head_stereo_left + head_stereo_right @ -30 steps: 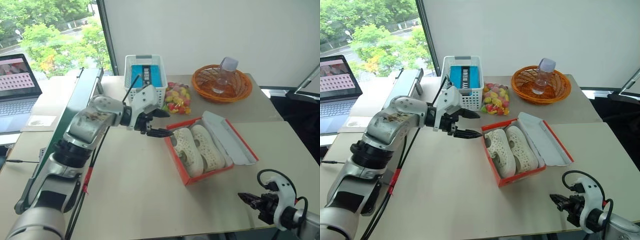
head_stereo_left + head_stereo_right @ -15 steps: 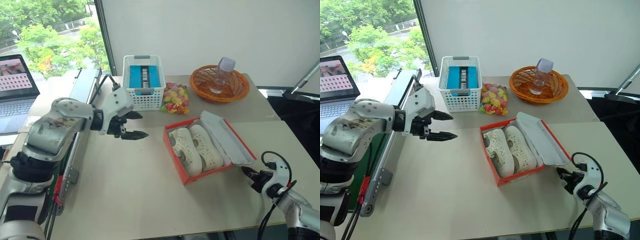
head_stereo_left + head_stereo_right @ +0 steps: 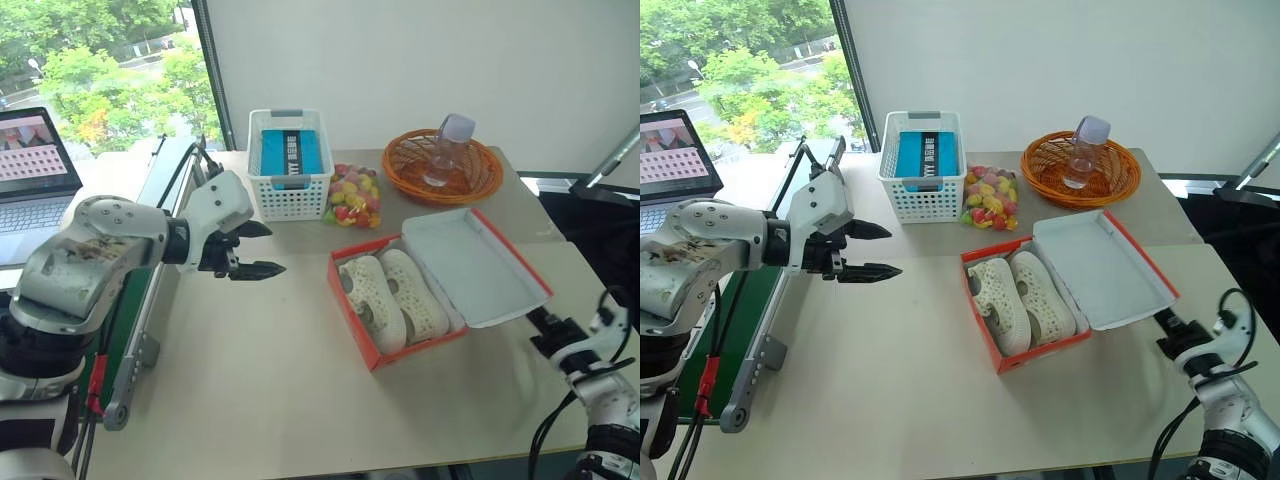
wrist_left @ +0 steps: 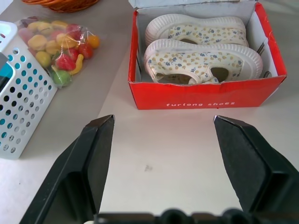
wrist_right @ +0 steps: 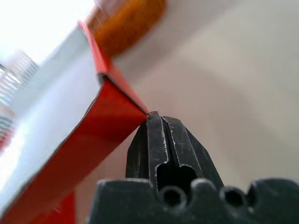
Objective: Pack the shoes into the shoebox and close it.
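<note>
Your right gripper: pressed closed, tip under shoebox lid corner | left gripper: spread wide, empty, well apart from shoes

Matt red cardboard shoebox with plain white inside, soft floral-print fabric shoes, white plastic lattice basket, woven orange wicker basket, clear plastic bottle, smooth matt beige table, glossy cellophane candy bag

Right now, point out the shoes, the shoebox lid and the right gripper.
shoes (image 3: 395, 297), left eye view, on the pair's floral-print uppers.
shoebox lid (image 3: 470, 268), left eye view, on its white inner face.
right gripper (image 3: 1164, 325), right eye view, at its closed fingertips under the lid's corner.
</note>
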